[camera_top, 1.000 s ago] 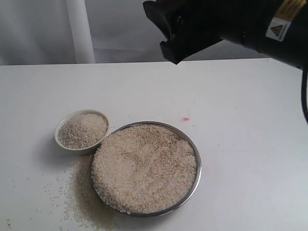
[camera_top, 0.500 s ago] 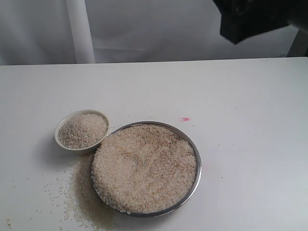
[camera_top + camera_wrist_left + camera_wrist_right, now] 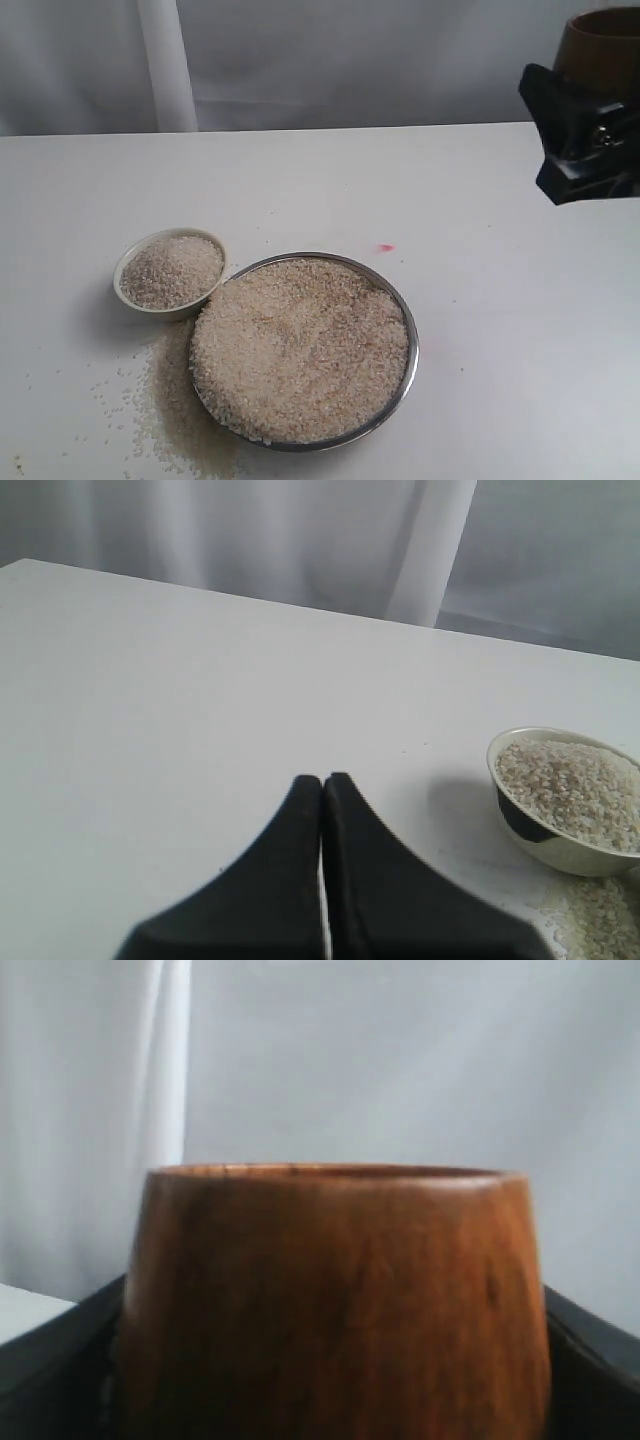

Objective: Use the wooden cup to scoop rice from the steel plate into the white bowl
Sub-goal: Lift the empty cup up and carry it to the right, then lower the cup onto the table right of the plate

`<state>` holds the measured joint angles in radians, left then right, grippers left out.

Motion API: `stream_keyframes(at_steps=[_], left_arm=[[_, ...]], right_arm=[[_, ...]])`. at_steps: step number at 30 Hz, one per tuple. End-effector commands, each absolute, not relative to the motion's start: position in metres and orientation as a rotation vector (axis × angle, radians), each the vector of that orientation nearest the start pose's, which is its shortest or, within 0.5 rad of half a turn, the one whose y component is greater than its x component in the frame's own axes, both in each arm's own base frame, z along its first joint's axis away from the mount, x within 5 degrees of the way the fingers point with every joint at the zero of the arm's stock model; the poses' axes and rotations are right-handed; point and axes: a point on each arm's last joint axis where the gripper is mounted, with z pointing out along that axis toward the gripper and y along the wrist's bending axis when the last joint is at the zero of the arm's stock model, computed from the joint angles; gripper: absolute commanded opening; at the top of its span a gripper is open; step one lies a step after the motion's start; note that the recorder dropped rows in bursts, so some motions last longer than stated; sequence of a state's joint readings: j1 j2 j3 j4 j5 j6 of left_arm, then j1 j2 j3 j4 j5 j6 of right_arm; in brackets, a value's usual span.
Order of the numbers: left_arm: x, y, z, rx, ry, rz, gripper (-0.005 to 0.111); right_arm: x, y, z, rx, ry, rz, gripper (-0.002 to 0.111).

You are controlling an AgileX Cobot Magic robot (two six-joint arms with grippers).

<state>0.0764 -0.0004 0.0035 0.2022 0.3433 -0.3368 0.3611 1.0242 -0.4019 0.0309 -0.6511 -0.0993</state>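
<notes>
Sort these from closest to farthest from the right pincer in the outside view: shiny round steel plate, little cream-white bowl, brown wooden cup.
1. Glossy reddish-brown wooden cup: held in the right pincer, far right, raised.
2. Shiny round steel plate: on the table, front middle.
3. Small cream-white ceramic bowl: left of the plate, farthest.

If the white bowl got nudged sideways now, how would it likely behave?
The white bowl is heaped with rice to its rim, so a nudge would probably shed grains. It looks thick-walled ceramic, likely heavy for its size, so sliding seems likelier than tipping. The steel plate appears to touch it, likely blocking a push that way.
</notes>
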Motion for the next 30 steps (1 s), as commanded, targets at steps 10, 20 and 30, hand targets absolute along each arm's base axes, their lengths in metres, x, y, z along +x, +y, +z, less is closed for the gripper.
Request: stream_keyframes(at_steps=[10,20,30], left_arm=[[0.053,0.01,0.183,-0.248,1.797,-0.001,0.0],[0.053,0.01,0.183,-0.248,1.797,-0.001,0.0],[0.053,0.01,0.183,-0.248,1.797,-0.001,0.0]], right_arm=[[0.228,0.071,0.221,-0.254,1.576,0.163,0.0],[0.249,0.075,0.151,-0.264,1.702,0.116,0.0],[0.253,0.072,0.104,-0.247,1.82,0.064,0.0]])
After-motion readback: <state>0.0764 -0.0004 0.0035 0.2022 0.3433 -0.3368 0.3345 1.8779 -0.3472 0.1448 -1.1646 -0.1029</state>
